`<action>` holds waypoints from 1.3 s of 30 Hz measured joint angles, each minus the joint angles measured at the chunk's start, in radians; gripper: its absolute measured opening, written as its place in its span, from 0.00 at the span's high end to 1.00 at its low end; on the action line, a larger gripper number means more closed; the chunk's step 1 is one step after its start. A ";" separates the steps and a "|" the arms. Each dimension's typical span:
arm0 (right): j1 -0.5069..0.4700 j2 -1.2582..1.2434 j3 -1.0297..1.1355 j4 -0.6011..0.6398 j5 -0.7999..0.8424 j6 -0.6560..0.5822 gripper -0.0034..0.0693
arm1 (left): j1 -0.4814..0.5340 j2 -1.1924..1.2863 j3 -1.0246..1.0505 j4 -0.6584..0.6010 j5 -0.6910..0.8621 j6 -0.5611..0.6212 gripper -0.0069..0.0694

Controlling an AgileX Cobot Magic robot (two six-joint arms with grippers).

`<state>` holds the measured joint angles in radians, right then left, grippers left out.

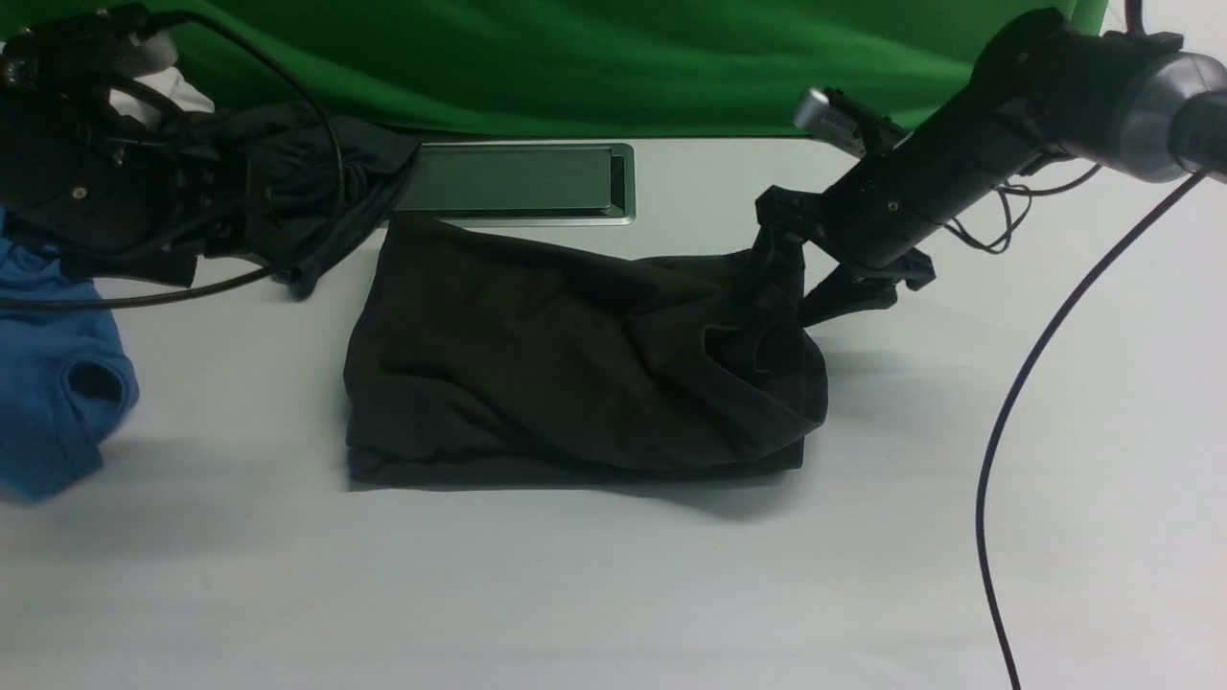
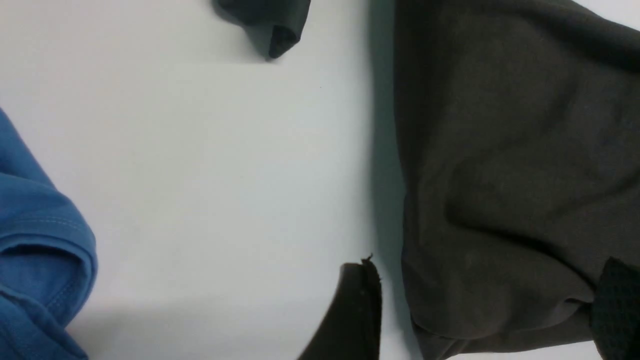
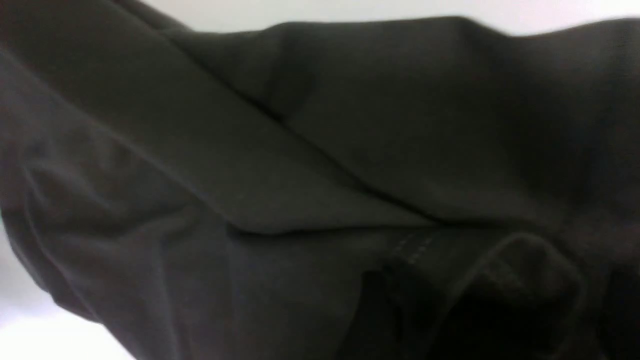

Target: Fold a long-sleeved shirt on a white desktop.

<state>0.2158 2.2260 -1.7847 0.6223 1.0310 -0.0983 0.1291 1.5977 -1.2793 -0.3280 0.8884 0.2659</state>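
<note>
The long-sleeved shirt [image 1: 575, 374] lies as a dark, rumpled, roughly rectangular bundle in the middle of the white desktop [image 1: 613, 585]. At its right end a peak of cloth rises to my right gripper [image 1: 790, 287]. That gripper's two fingers stand apart there, open, with cloth still draped on the upper one. The right wrist view shows only dark folds of the shirt [image 3: 300, 165]. My left gripper [image 2: 485, 310] hangs open above the table, and the shirt's [image 2: 500, 175] near corner shows between its fingers [image 2: 355, 310]. The left arm [image 1: 105, 192] is at the far left.
A blue shirt [image 1: 57, 383] lies at the left edge, also seen as the blue shirt [image 2: 40, 250] from the left wrist. A charcoal garment [image 1: 316, 182] sits under the left arm beside the grey hatch [image 1: 518, 182]. A green backdrop [image 1: 575, 57] closes the back. A black cable [image 1: 1035, 383] hangs at right.
</note>
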 joint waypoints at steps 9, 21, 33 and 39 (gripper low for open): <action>0.005 0.003 0.000 0.024 -0.058 0.013 0.22 | 0.000 0.000 0.000 -0.012 0.000 0.007 0.13; 0.005 0.031 0.000 0.108 -0.063 -0.029 0.69 | 0.000 0.000 0.000 -0.014 0.000 0.013 0.13; 0.005 -0.026 -0.079 0.059 -0.084 -0.257 0.90 | 0.000 0.000 0.000 -0.014 0.000 0.017 0.13; 0.006 -0.035 -0.144 -0.066 -0.134 -0.574 0.90 | 0.000 0.000 0.000 -0.014 0.000 0.017 0.13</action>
<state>0.2213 2.1905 -1.9282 0.5564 0.8970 -0.6725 0.1291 1.5977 -1.2793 -0.3416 0.8884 0.2833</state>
